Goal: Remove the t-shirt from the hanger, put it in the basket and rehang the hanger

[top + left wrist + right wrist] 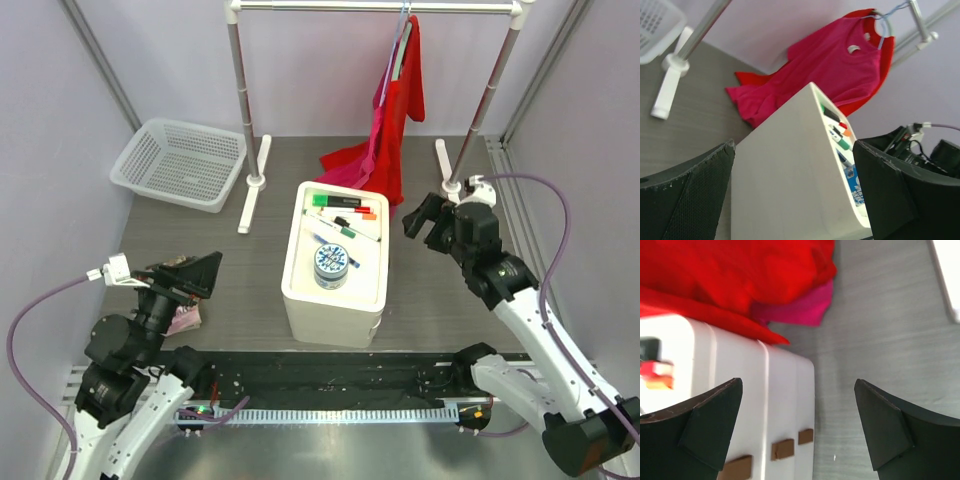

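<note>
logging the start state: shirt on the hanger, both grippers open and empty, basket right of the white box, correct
Not quite: the basket is left of the white box, as the top view shows. The rest holds: the shirt is on the hanger, and the left gripper and right gripper are open and empty.

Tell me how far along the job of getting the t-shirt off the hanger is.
Nothing looks done yet: the t-shirt is on its hanger, hooked over the rail. In hand: the right gripper is open and empty, near the shirt's lower part beside the white box. The left gripper is open, off to the left. Left to do: grasp the shirt and pull it off the hanger.
</note>
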Controlling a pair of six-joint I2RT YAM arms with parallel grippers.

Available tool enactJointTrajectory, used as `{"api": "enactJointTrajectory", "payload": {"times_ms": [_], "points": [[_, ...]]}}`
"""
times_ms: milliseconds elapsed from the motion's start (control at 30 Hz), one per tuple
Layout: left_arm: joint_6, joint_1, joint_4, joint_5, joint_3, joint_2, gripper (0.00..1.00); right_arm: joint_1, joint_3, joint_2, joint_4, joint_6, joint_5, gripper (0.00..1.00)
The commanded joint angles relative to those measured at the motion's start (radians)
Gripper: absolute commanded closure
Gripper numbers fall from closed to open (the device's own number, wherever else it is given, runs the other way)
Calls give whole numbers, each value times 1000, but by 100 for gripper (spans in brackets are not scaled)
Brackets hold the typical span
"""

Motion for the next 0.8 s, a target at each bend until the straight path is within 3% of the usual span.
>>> {"api": "enactJointTrajectory", "payload": {"times_ms": [0,67,167,267,433,533,767], "points": [[-91,5,-254,-95,96,32,0,-2,181,110,-68,-85,65,0],[-77,5,-245,-26,117,29,0,-2,290,200,-149,-115,76,0],[-60,5,-257,-4,148,34,0,-2,477,317,-280,-99,229,0],[-8,5,-295,21,211,70,0,-2,592,360,-289,-131,314,2],[74,5,-442,78,353,213,0,-3,590,331,-69,-191,141,0],[130,5,-489,140,404,319,0,-2,657,407,-30,-215,108,0],[159,5,-426,299,424,465,0,-17,1039,670,-93,-208,124,5]]}}
